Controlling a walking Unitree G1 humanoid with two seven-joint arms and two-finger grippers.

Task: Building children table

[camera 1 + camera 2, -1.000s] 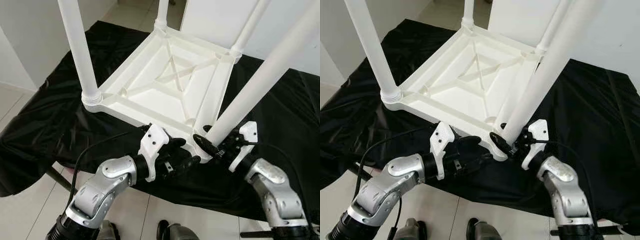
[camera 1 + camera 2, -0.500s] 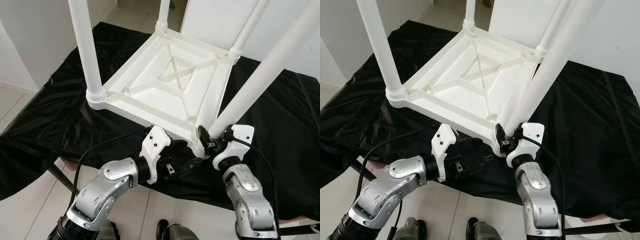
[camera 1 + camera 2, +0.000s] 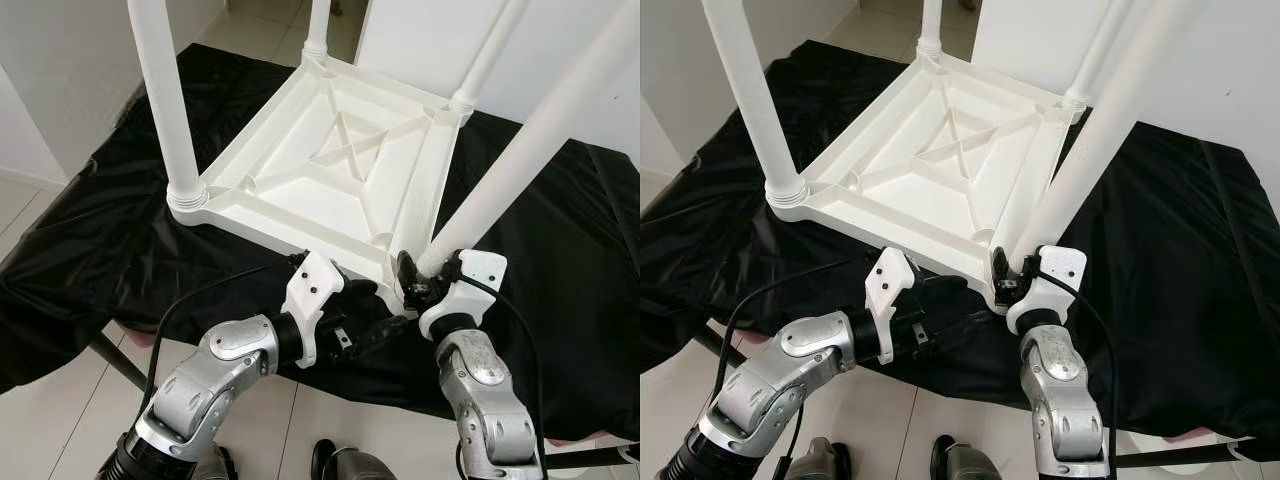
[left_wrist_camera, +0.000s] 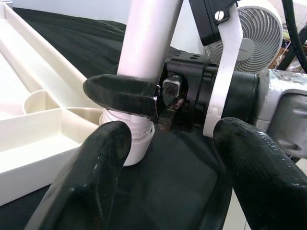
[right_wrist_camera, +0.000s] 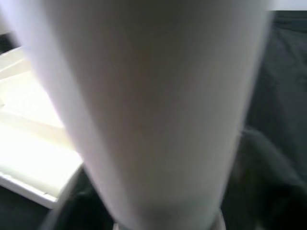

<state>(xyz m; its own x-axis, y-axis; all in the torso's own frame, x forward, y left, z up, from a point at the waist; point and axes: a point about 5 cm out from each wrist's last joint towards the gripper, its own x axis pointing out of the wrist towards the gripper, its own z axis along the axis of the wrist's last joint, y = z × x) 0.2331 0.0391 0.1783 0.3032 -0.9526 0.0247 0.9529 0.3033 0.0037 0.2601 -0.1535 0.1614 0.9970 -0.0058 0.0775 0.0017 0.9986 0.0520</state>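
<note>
Upturned white plastic table (image 3: 335, 175) lying top-down on a black cloth (image 3: 90, 240) over the surface, four legs pointing up. Near leg (image 3: 520, 150) standing at the corner closest to the robot, its threaded foot in the corner socket (image 4: 128, 139).

Right claw (image 3: 418, 283) clamped on the near leg just above the socket, one black finger (image 4: 122, 95) wrapped across the white tube in the left wrist view. Left claw (image 3: 375, 315) spread apart, hovering just beside the same corner, below the table's rim, touching nothing that can be made out.

Probably light for its bulk: hollow moulded plastic, thin ribs under the top. Stiff enough to hold its shape, though the long legs likely flex and lever hard on the sockets if pushed near their tips. Smooth, glossy tube, so likely slippery under a pinch; best taken low, close to the socket, where twisting turns the thread without bending the leg. Round section gives little purchase, so a firm squeeze and short turns probably needed. Table body apt to slide on the slick cloth while a leg is twisted; bracing the rim or corner with the free claw advisable. Not fragile, but a cross-threaded leg could jam.
</note>
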